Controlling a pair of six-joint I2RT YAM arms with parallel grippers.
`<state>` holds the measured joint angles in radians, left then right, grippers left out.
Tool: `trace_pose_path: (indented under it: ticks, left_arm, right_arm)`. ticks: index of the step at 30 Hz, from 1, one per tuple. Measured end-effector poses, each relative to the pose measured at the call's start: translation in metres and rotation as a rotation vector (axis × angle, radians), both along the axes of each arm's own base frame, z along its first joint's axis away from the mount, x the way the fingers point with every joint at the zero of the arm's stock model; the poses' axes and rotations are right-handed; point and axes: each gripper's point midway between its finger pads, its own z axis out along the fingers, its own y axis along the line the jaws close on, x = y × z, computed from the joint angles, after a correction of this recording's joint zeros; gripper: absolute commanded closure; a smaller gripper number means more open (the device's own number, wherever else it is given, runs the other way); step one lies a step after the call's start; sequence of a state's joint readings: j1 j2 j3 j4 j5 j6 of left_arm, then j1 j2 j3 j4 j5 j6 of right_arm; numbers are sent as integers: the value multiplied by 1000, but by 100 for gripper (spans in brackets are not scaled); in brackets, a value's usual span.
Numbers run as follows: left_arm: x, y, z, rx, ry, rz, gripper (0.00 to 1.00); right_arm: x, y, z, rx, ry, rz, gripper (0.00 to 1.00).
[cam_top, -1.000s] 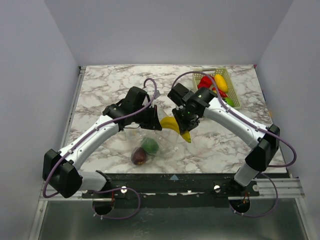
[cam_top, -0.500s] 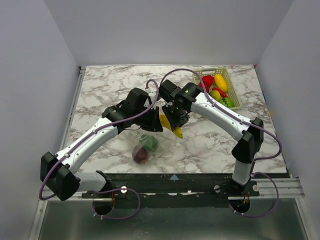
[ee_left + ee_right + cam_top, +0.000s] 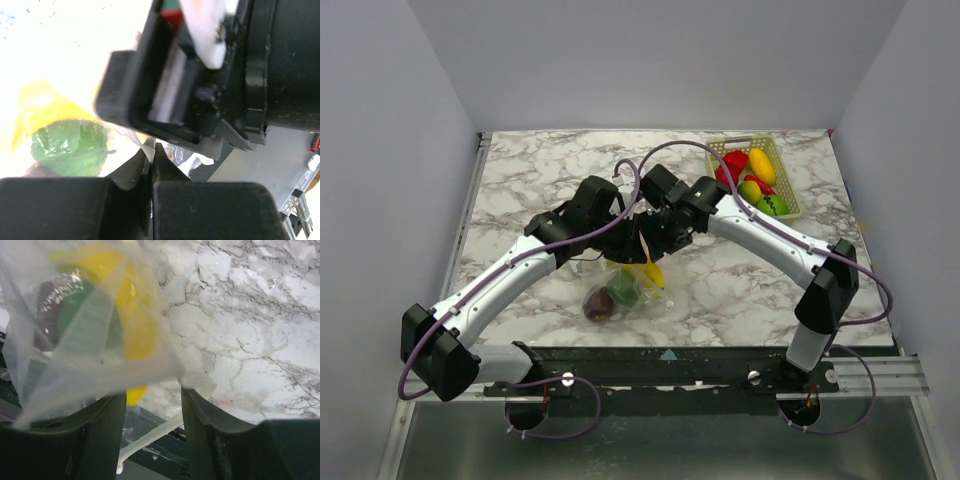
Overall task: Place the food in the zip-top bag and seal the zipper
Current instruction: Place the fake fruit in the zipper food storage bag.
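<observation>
Item: bag, clear and crinkled, held up near the middle of the table.
Contents: banana, green pepper and maroon fruit showed through the film. The banana's tip showed at the bag's lower edge, so whether it lay wholly inside could not be told.
Left pincer: fingers pressed together at the bag's far edge, apparently clamped on a fold of the film.
Right pincer: fingers apart, right at the bag, film draped just above them, holding nothing.
Zipper: could not be made out in any view.
Outstanding stock: red, yellow and green pieces lay in the basket, well apart from the bag, to its far right.
Risk, film: the open right fingers might snag the film on pulling away and drag the mouth shut or tip the contents out.
Risk, grip: the left hold looked thin, so the weight of three pieces could pull the edge free and collapse the bag.
Risk, crowding: both wrists sat almost touching over the bag, so a careless move could knock one against the other.
Risk, seal: a banana end left across the mouth would stop the strip from closing.
Surface: white marble pattern with grey veins, smooth and likely slippery under plastic.
Room: plain pale grey walls on three sides of the table, and a dark metal rail on the near side of the bag.
</observation>
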<state>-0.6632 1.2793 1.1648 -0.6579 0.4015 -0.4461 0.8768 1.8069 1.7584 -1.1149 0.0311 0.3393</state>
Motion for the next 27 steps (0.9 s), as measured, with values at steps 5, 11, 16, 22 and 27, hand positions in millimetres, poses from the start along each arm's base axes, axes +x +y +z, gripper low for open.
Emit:
trace_pose_path:
  ticks: [5,11,16,22,27]
  left_arm:
    - [0,-1,1,-7,-4,-3,100]
    - [-1,-3,3,-18,3,-12,100]
    - [-9,-7,8,-54,51,-25,100]
    - [-13,-6,31,-100,57,2,100]
    - [-5,-7,37,-113,66,24,100]
  right_arm:
    - [-15,-9,-9,83,-18,-27,44]
    - [-27,-13,-18,206,-43,-86,41]
    - [-37,-22,-20,313,-70,-179,36]
    - [-19,-47,46,480,-286,-351,22]
    - [16,-98,84,539,-439,-561,19]
